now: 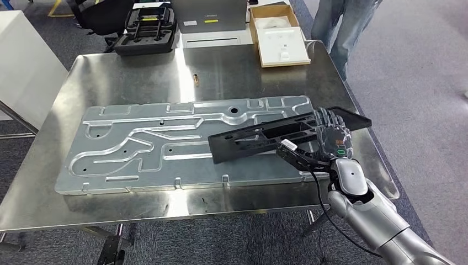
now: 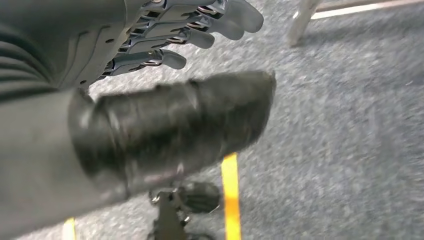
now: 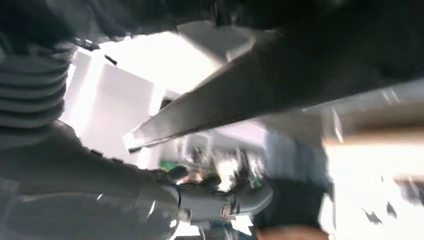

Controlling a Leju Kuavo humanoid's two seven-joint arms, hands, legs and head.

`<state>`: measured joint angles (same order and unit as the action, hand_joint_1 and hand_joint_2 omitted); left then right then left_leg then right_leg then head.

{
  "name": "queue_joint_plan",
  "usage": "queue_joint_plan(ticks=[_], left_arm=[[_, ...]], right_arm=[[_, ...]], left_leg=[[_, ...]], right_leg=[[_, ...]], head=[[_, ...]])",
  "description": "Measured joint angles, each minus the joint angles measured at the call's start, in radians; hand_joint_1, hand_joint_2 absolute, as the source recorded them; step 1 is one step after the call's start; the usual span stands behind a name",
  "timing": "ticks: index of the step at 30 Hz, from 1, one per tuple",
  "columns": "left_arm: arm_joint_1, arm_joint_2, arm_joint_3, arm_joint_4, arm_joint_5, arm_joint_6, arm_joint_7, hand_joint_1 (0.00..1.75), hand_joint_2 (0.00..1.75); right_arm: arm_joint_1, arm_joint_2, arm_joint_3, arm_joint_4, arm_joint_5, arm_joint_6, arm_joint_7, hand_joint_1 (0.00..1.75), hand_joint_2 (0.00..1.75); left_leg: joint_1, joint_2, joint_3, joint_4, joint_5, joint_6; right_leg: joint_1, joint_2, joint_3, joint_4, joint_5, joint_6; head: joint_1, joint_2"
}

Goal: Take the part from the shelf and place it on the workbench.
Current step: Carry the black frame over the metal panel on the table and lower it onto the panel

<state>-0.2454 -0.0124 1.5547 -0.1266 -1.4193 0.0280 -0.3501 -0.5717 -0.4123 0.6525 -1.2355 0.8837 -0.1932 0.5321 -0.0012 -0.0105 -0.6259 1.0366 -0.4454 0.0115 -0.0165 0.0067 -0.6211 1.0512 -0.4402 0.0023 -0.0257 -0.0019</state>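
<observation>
A long black part hangs tilted just above the right half of a large ribbed grey metal plate, which lies on the steel workbench. My right hand grips the part near its right end, fingers wrapped over it. In the blurred right wrist view the part runs as a dark bar across the picture, with my right hand beneath it. My left hand hangs over grey carpet with its fingers spread away from the thumb, holding nothing.
At the bench's far edge sit a black foam case, a grey box and an open cardboard box. A small copper piece lies on the steel. A person's legs stand at the far right corner. A white cabinet stands left.
</observation>
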Motion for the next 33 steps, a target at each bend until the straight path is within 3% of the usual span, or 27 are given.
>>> queue_joint_plan(ticks=[2,3,5,6,7,11,12,15,17,20,21,22,23,25,27,29,31,33], left_arm=[[0.002,-0.002,0.000,0.000,0.004,0.008,0.006,0.00,1.31],[0.003,-0.004,0.000,0.000,0.004,0.012,0.007,0.00,1.75],[0.005,-0.005,0.000,0.001,0.004,0.021,0.007,0.00,1.75],[0.007,-0.005,0.000,0.001,0.004,0.026,0.007,0.00,1.75],[0.010,-0.005,0.000,0.001,0.003,0.031,0.006,0.00,1.75],[0.012,-0.006,0.000,0.001,0.001,0.040,-0.001,0.00,1.75],[0.012,-0.007,0.000,0.001,0.001,0.041,-0.002,0.00,1.75],[0.015,-0.008,0.000,0.001,0.005,0.041,-0.006,0.00,1.75],[0.017,-0.009,0.001,0.001,0.008,0.041,-0.008,0.00,1.75],[0.020,-0.013,0.001,0.001,0.011,0.042,-0.011,0.00,1.75],[0.022,-0.013,0.001,0.001,0.012,0.042,-0.011,0.00,1.75],[0.024,-0.014,0.001,0.001,0.013,0.043,-0.011,0.00,1.75],[0.025,-0.014,0.001,0.001,0.014,0.043,-0.011,0.00,1.75],[0.027,-0.015,0.001,0.001,0.015,0.043,-0.011,0.00,1.75],[0.027,-0.016,0.001,0.001,0.016,0.043,-0.011,0.00,1.75],[0.028,-0.016,0.001,0.001,0.019,0.043,-0.011,0.00,1.75],[0.031,-0.017,0.001,0.001,0.024,0.043,-0.011,0.00,1.75],[0.035,-0.019,0.001,0.001,0.032,0.043,-0.013,0.00,1.75]], right_arm=[[-0.014,0.012,0.002,-0.039,0.015,0.002,0.003,0.00,0.00],[-0.020,0.019,0.002,-0.060,0.020,0.004,0.004,0.00,0.00],[-0.027,0.032,0.003,-0.099,0.027,0.009,0.005,0.00,0.00],[-0.029,0.038,0.003,-0.117,0.028,0.012,0.005,0.00,0.00],[-0.030,0.043,0.004,-0.134,0.029,0.013,0.004,0.00,0.00],[-0.042,0.057,0.008,-0.197,0.030,0.015,0.002,0.00,0.00],[-0.047,0.059,0.008,-0.211,0.030,0.016,0.002,0.00,0.00],[-0.051,0.062,0.010,-0.247,0.031,0.022,0.002,0.00,0.00],[-0.052,0.062,0.012,-0.275,0.032,0.031,0.006,0.00,0.00],[-0.053,0.062,0.016,-0.312,0.033,0.043,0.014,0.00,0.00],[-0.052,0.062,0.018,-0.320,0.034,0.046,0.016,0.00,0.00],[-0.052,0.062,0.019,-0.327,0.034,0.047,0.017,0.00,0.00],[-0.052,0.062,0.020,-0.333,0.034,0.048,0.018,0.00,0.00],[-0.054,0.062,0.021,-0.346,0.034,0.048,0.018,0.00,0.00],[-0.056,0.062,0.022,-0.360,0.034,0.048,0.018,0.00,0.00],[-0.058,0.060,0.022,-0.371,0.034,0.049,0.020,0.00,0.00],[-0.060,0.056,0.022,-0.383,0.034,0.049,0.025,0.00,0.00],[-0.063,0.050,0.022,-0.398,0.032,0.050,0.033,0.00,0.00]], left_leg=[[0.002,0.002,-0.022,0.054,-0.040,-0.010],[0.004,0.003,-0.045,0.109,-0.073,-0.015],[0.005,0.003,-0.096,0.233,-0.129,-0.022],[0.005,0.003,-0.109,0.268,-0.138,-0.022],[0.004,0.003,-0.102,0.262,-0.128,-0.020],[-0.001,0.003,0.032,0.024,-0.034,-0.004],[-0.004,0.003,0.046,-0.004,-0.028,-0.001],[-0.008,0.004,0.046,-0.020,-0.015,0.014],[-0.005,0.007,0.043,-0.034,0.001,0.028],[-0.007,0.010,0.027,-0.038,0.017,0.041],[-0.007,0.010,0.020,-0.036,0.021,0.042],[-0.007,0.011,0.012,-0.034,0.025,0.042],[-0.007,0.010,0.006,-0.031,0.028,0.040],[-0.007,0.010,-0.007,-0.020,0.031,0.037],[-0.008,0.009,-0.016,-0.011,0.036,0.029],[-0.008,0.009,-0.021,-0.010,0.044,0.017],[-0.006,0.008,-0.029,-0.004,0.040,0.003],[-0.003,0.007,-0.056,0.055,-0.017,-0.009]], right_leg=[[-0.002,0.000,0.000,-0.005,0.006,-0.011],[-0.001,-0.001,0.000,-0.006,0.008,-0.015],[0.002,-0.001,-0.003,-0.006,0.010,-0.019],[0.004,-0.002,-0.004,-0.006,0.010,-0.020],[0.006,-0.002,-0.004,-0.006,0.011,-0.021],[0.010,-0.002,-0.007,-0.006,0.017,-0.016],[0.010,-0.002,-0.008,-0.006,0.020,-0.011],[0.007,-0.002,-0.011,-0.009,0.027,0.005],[0.007,-0.002,-0.026,0.026,-0.010,0.012],[0.008,-0.002,-0.084,0.199,-0.125,0.017],[0.007,-0.002,-0.094,0.245,-0.143,0.019],[0.007,-0.003,-0.089,0.257,-0.143,0.020],[0.006,-0.003,-0.064,0.230,-0.125,0.021],[0.006,-0.003,0.021,0.097,-0.081,0.018],[0.011,-0.003,0.074,0.004,-0.058,0.011],[0.016,-0.002,0.074,-0.009,-0.050,0.000],[0.012,-0.003,0.067,-0.017,-0.039,-0.013],[0.008,-0.004,0.055,-0.024,-0.022,-0.025]], head=[[-0.001,0.000],[-0.002,0.000],[-0.002,0.000],[-0.002,0.000],[-0.002,0.000],[-0.002,0.000],[-0.002,0.000],[-0.001,0.000],[-0.001,0.000],[0.000,0.000],[0.000,0.000],[0.000,0.000],[0.000,0.000],[0.000,0.000],[-0.001,0.000],[-0.001,0.000],[-0.001,0.000],[-0.002,0.000]])
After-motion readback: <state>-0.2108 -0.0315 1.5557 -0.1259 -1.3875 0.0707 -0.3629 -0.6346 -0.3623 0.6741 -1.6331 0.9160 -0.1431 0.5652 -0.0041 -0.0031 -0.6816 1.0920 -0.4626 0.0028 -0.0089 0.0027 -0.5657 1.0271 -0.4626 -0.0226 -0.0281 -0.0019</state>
